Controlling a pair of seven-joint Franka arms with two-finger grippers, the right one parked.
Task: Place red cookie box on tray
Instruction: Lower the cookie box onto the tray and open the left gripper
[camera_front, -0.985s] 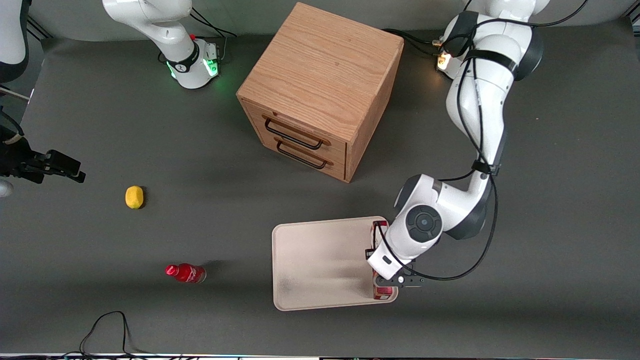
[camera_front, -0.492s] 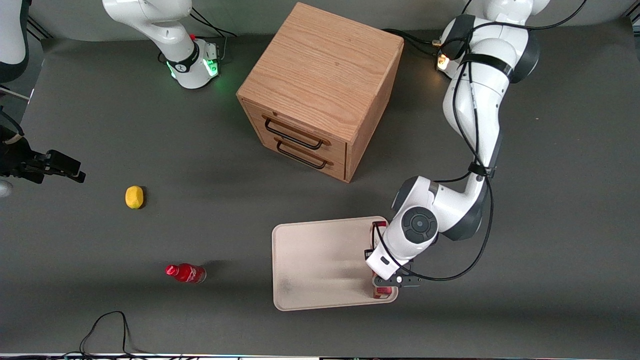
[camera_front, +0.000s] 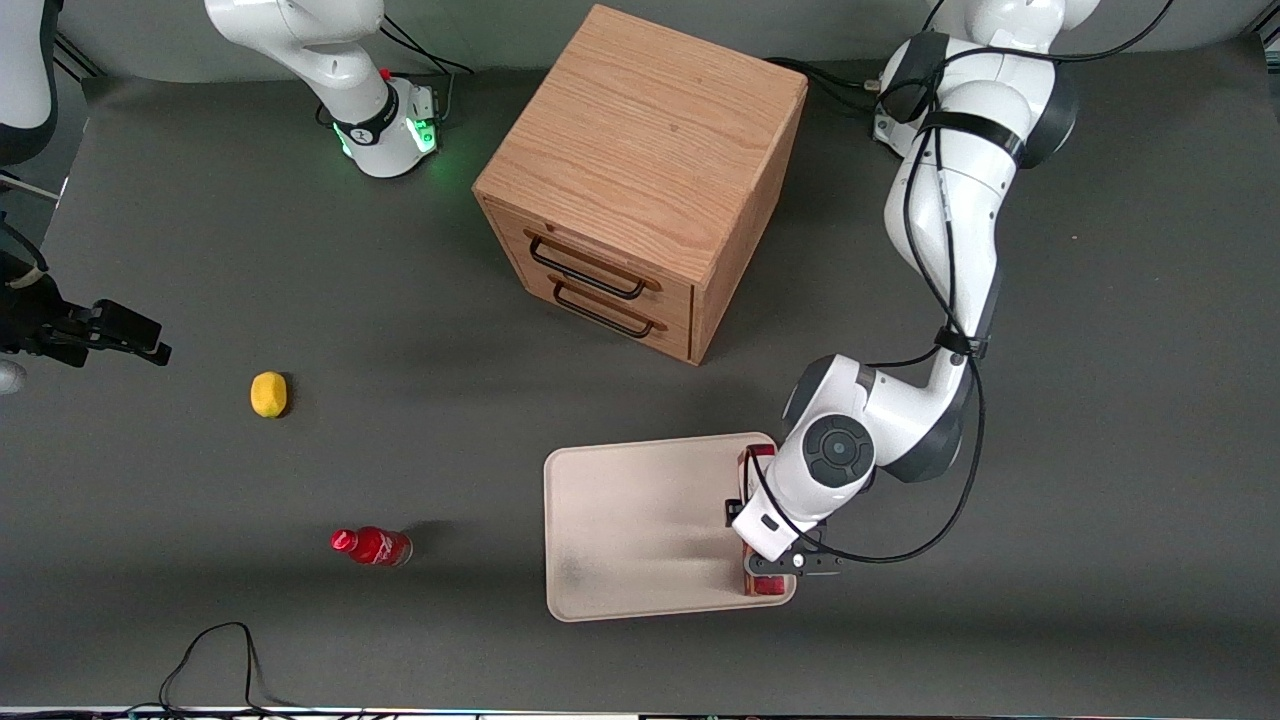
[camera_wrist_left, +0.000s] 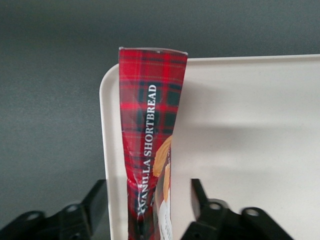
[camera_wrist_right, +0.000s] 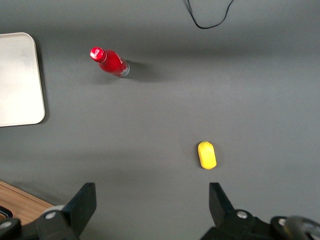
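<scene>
The red cookie box (camera_front: 752, 464) (camera_wrist_left: 150, 115), tartan red with a cookie picture, stands on a narrow side on the cream tray (camera_front: 640, 520) (camera_wrist_left: 250, 125). It runs along the tray's short rim at the working arm's end. My left gripper (camera_front: 768, 566) (camera_wrist_left: 148, 196) hangs over the box's middle. It is open: one black finger (camera_wrist_left: 97, 197) stands outside the tray's rim and the other over the tray, each with a gap to the box. The box is creased between them. The wrist hides the box's middle in the front view.
A wooden drawer cabinet (camera_front: 640, 180) stands farther from the front camera than the tray. A small red bottle (camera_front: 372, 546) (camera_wrist_right: 110, 61) and a yellow lemon (camera_front: 268, 394) (camera_wrist_right: 206, 154) lie toward the parked arm's end. A black cable (camera_front: 210, 650) loops near the front edge.
The left arm's wrist and elbow have shifted slightly toward the tray's middle. The box's end nearer the front camera has moved a little the same way. The other things stayed put.
</scene>
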